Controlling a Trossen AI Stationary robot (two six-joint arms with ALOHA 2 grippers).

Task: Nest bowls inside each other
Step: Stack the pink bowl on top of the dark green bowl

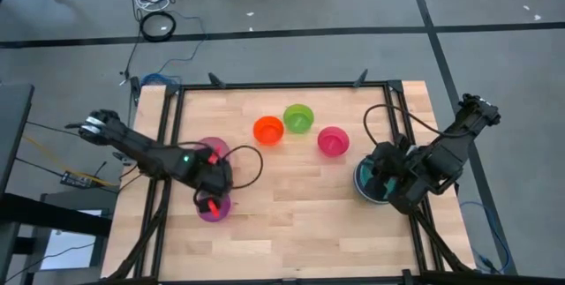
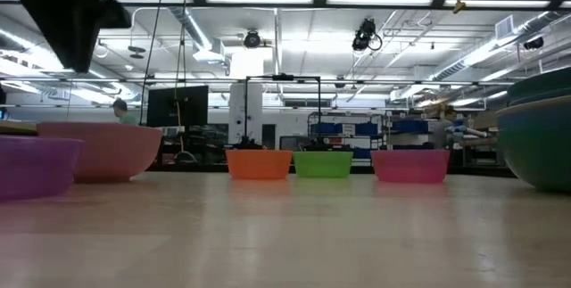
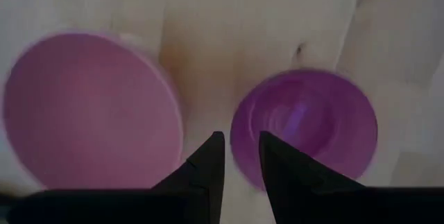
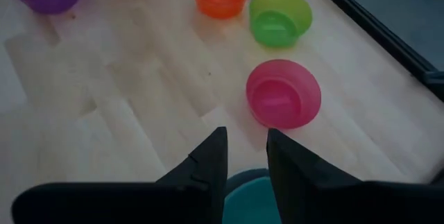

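Observation:
Five bowls stand apart on their bases on the wooden table [image 1: 291, 223]: pale pink [image 1: 214, 148], purple [image 1: 214, 211], orange [image 1: 268, 130], lime [image 1: 298, 118] and magenta [image 1: 333, 140]. A teal bowl [image 1: 364, 179] sits at the right with other rims around it. My left gripper [image 3: 241, 148] points down, open, above the gap between the pink bowl [image 3: 90, 109] and the purple bowl [image 3: 305, 127], over the purple bowl's rim. My right gripper [image 4: 245, 144] is open above the teal bowl [image 4: 243, 200], with nothing between its fingers.
A black frame [image 1: 282, 86] runs along the table's far and side edges. Bare wood lies across the middle and near part of the table. In the low view the teal bowl [image 2: 535, 136] looms at the right and the purple bowl [image 2: 36, 168] at the left.

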